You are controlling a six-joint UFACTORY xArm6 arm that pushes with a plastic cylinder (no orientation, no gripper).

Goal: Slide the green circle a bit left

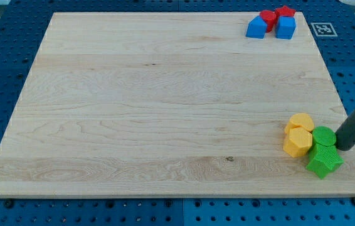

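Observation:
The green circle (323,136) lies near the board's lower right corner. A green star (324,161) touches it from below. Two yellow blocks, one (301,122) above the other (298,142), sit against its left side. My tip (342,146) is at the green circle's right edge, touching or almost touching it, just above the green star's right point. The dark rod rises from there up and to the view's right.
At the top right corner of the wooden board (165,94) stands a cluster: two blue blocks (256,27) (285,27) and two red blocks (268,17) (285,11). The board's right edge runs close to the green blocks.

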